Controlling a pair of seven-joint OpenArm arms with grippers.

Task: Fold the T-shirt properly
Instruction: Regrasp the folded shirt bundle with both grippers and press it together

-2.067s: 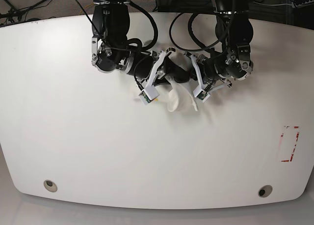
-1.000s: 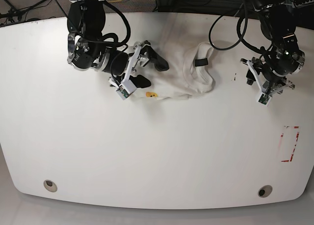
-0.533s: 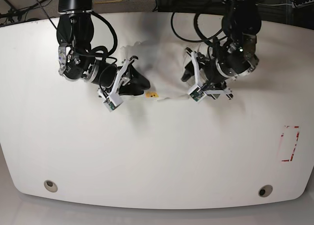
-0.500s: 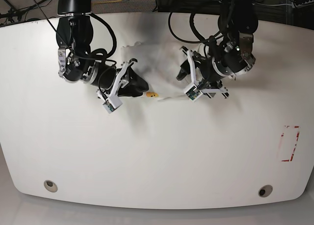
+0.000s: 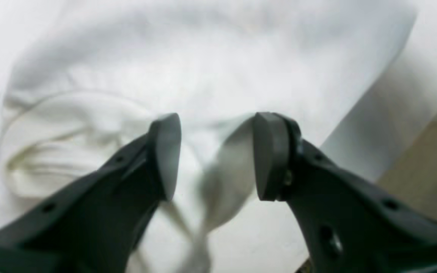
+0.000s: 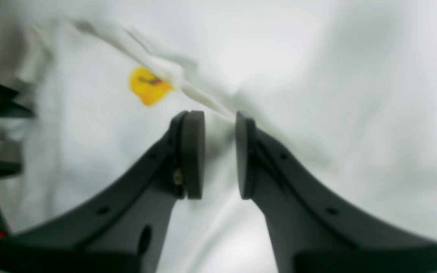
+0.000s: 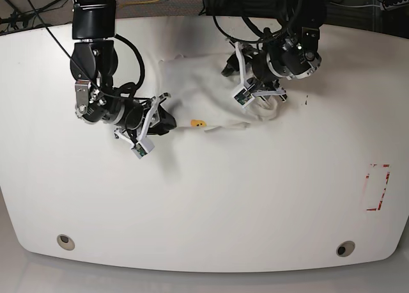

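Lying crumpled on the counter (image 7: 192, 197), the T-shirt (image 7: 211, 91) meets the left tool (image 5: 212, 155) at 3 o'clock, the right tool (image 6: 220, 155) at 9; both tools stand apart.

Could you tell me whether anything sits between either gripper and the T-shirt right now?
Nothing visible does. The left gripper and right gripper both hang directly over the T-shirt, jaws parted, with only white cloth beneath them.

The T-shirt (image 7: 211, 91) is white, with a small yellow-orange patch (image 6: 148, 85) on it. The fingers (image 5: 165, 151) of both grippers are dark grey. The table (image 7: 204, 197) is white, with a red-marked rectangle (image 7: 377, 187).
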